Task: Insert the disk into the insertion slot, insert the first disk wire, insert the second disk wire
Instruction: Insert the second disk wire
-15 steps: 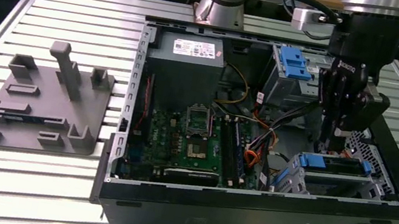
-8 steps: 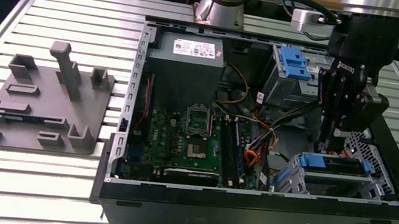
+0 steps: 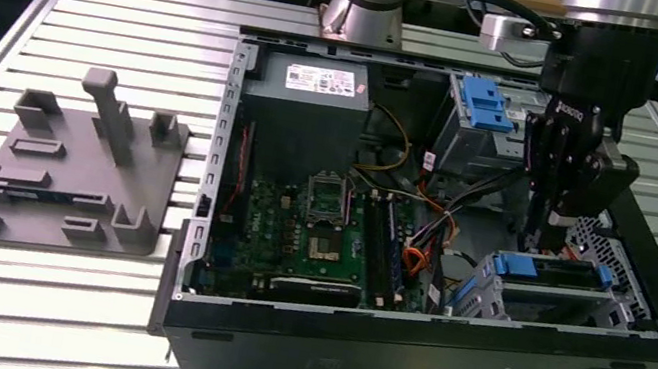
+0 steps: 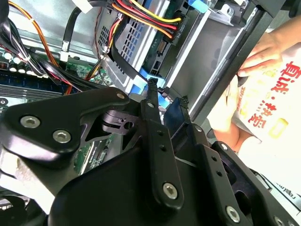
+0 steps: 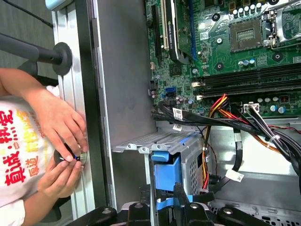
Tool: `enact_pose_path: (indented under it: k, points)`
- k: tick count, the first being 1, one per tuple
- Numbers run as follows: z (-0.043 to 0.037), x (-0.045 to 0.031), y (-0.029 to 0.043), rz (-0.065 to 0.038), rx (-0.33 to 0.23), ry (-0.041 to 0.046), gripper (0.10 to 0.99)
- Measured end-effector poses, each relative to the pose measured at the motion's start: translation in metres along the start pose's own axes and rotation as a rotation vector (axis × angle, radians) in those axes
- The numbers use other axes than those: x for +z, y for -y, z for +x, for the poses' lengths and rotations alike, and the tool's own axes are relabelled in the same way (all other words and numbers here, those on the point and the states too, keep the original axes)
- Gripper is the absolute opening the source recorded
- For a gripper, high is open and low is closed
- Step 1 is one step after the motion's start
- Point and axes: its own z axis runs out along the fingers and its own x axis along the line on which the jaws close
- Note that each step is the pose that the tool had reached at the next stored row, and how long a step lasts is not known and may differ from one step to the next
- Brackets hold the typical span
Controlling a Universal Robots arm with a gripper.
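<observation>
Exterior view's left: grey fixture (image 3: 60,173) on tabletop (image 3: 128,17); then open PC case (image 3: 408,353), motherboard (image 3: 320,234) inside; rightmost I see the disk (image 3: 551,271) sitting in the insertion slot (image 3: 488,296), gripper (image 3: 548,250) at the black cable's plug by its blue caddy edge; wire bundle (image 3: 428,238) crowds just beside.

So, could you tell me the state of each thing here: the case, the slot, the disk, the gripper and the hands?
computer case: open, its inside exposed.
insertion slot: holds the disk.
disk: sitting in the slot, blue caddy edge showing.
gripper: low inside the case, part shut at the black cable's plug, by the disk's blue caddy.
person's hands: outside the case, together on a small object.
</observation>
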Motion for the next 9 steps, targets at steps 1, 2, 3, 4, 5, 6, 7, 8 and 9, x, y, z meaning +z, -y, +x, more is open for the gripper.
enact_pose_path:
  k: [1,2,3,4,5,6,7,8,9]
  points:
    - [0.0,0.0001,0.0,0.0,0.001,-0.0001,0.329]
    - [-0.0001,0.0001,0.0,-0.001,0.001,-0.0001,0.329]
    - [-0.0001,0.0002,0.0,-0.001,0.001,-0.0001,0.329]
    - [-0.0002,0.0003,0.0001,-0.001,0.001,0.0,0.329]
    - [-0.0002,0.0003,0.0002,-0.001,0.001,-0.0001,0.329]
    - [-0.0002,0.0004,0.0003,-0.001,0.001,0.0,0.329]
    - [-0.0003,0.0005,0.0005,-0.001,0.001,-0.0001,0.329]
    - [-0.0004,0.0006,0.0007,-0.001,0.001,-0.0001,0.329]
    - [-0.0004,0.0006,0.0008,-0.001,0.001,-0.0001,0.329]
